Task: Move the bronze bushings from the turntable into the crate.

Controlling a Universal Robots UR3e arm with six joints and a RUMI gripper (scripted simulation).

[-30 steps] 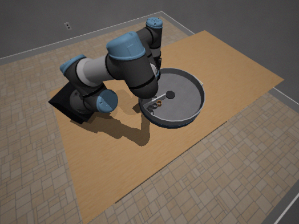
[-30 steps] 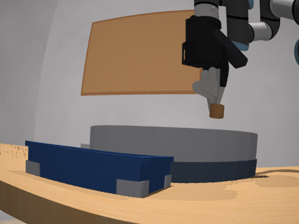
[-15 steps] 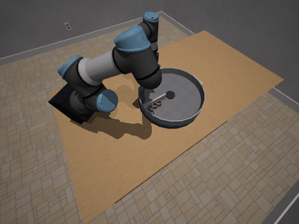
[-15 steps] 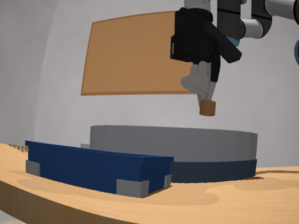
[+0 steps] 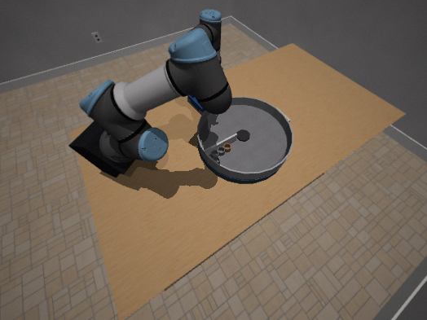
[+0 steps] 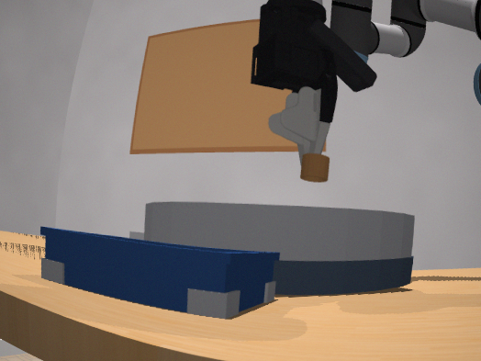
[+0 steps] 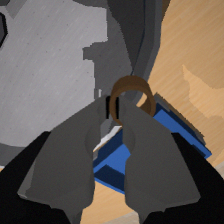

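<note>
My gripper (image 6: 312,153) (image 7: 113,97) is shut on the wall of a bronze bushing (image 6: 315,169) (image 7: 131,81). It holds it in the air above the turntable's rim, near the crate. The turntable (image 5: 265,118) (image 6: 275,234) (image 7: 50,75) is a grey round pan. The blue crate (image 5: 195,103) (image 6: 138,269) (image 7: 185,132) stands beside it; its inside is mostly hidden. Another bronze bushing (image 5: 229,146) lies on the turntable, next to a steel bushing (image 5: 221,151). More dark steel bushings (image 5: 215,155) are close to the near-left wall. The arm hides the gripper in the top view.
A pale bar (image 5: 226,139) runs from the dark hub (image 5: 243,135) toward the turntable's wall. The raised turntable wall (image 5: 244,174) stands between the pan and the crate. A brown board (image 6: 202,90) is on the wall behind the arm.
</note>
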